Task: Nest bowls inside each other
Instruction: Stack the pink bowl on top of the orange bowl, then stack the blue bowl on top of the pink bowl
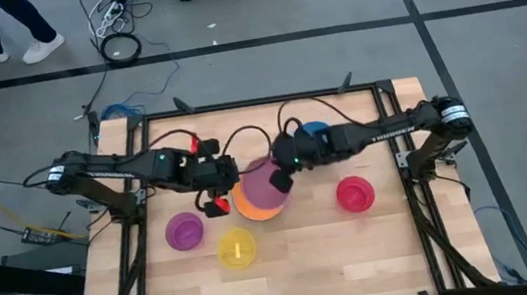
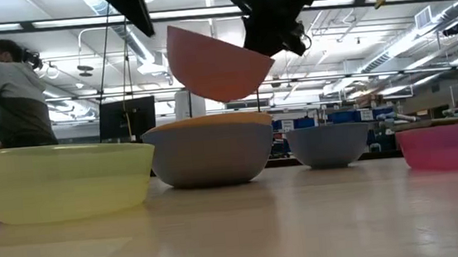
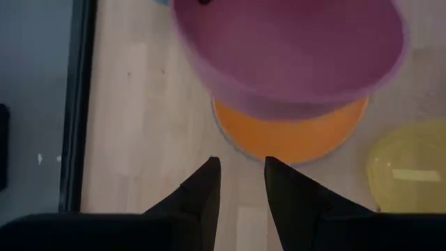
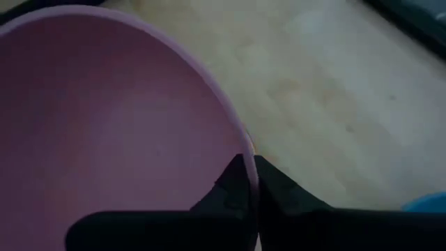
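My right gripper (image 4: 247,164) is shut on a pink bowl (image 1: 268,181), held in the air over an orange bowl (image 1: 248,206). The orange bowl sits inside a light blue bowl (image 2: 211,157) that rests on the table. My left gripper (image 3: 242,174) hovers open just left of this stack, with nothing between its fingers. Resting bottom-down on the table are a purple bowl (image 1: 184,231), a yellow bowl (image 1: 237,247), a red bowl (image 1: 355,194) and a blue bowl (image 1: 315,130). My right gripper pinches the pink bowl's rim (image 4: 237,143) on its right side, one finger inside the bowl and one outside. The fingers slant down from the table's right. The bowl (image 2: 215,63) hangs tilted, lifted clear of the orange bowl below it.
The purple and yellow bowls lie near the front left, the red bowl at the right, and the blue bowl behind my right arm. Bare wood lies along the near edge. A person (image 2: 10,93) stands beyond the table's left side.
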Action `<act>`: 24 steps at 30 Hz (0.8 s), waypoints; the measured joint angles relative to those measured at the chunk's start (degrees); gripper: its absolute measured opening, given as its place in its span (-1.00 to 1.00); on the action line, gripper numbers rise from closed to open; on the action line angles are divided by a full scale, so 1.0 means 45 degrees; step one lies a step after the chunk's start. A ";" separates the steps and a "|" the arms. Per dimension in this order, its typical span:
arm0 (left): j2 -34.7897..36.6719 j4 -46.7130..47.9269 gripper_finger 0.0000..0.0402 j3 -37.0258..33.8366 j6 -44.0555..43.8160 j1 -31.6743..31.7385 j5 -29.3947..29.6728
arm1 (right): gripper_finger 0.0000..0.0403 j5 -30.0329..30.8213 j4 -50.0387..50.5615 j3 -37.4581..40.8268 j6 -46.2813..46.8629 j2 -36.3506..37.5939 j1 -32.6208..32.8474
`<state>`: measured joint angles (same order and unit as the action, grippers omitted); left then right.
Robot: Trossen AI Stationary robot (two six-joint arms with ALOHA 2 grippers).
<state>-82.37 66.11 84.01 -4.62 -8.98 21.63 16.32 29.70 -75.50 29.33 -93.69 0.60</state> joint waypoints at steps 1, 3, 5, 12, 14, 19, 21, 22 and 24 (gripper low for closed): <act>0.0218 0.0210 -0.39 0.0000 -0.0132 -0.0029 0.0045 | -0.93 -0.0382 -0.0011 -0.0002 0.0030 -0.0059 -0.0126; 0.0816 0.0450 -0.39 0.0005 -0.0464 -0.0139 0.0140 | -0.84 -0.0821 0.0001 0.0015 0.0085 -0.0233 -0.0270; 0.1470 0.0501 -0.39 0.0006 -0.0735 -0.0231 0.0238 | -0.72 -0.0926 -0.0044 0.0038 0.0085 -0.0528 -0.0301; 0.3538 -0.0030 -0.39 0.0034 -0.1554 -0.0869 0.0333 | -0.39 -0.1013 -0.0077 0.0038 0.0087 -0.0962 -0.0291; 0.3919 -0.0095 -0.39 0.0033 -0.1708 -0.1072 0.0456 | -0.34 -0.0859 0.0003 0.0015 -0.0017 -0.0881 -0.0291; 0.4482 0.0045 -0.39 0.0029 -0.2114 -0.1559 0.0515 | -0.32 0.1816 0.2705 -0.0121 -0.0190 -0.0393 -0.0340; 0.4554 0.0238 -0.39 0.0029 -0.2351 -0.1746 0.0513 | -0.32 0.2426 0.3754 -0.0121 0.0092 -0.0386 -0.0578; 0.4572 0.0357 -0.39 0.0026 -0.2450 -0.1846 0.0513 | -0.32 0.2344 0.4374 -0.0121 0.0310 -0.0407 -0.0734; 0.4581 0.0451 -0.39 0.0024 -0.2673 -0.1974 0.0541 | -0.31 0.1768 0.5327 -0.0095 0.0711 -0.0465 -0.1039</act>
<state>-61.76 68.14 84.12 -16.65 -17.86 24.07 24.27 53.67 -75.93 32.53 -95.78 -4.07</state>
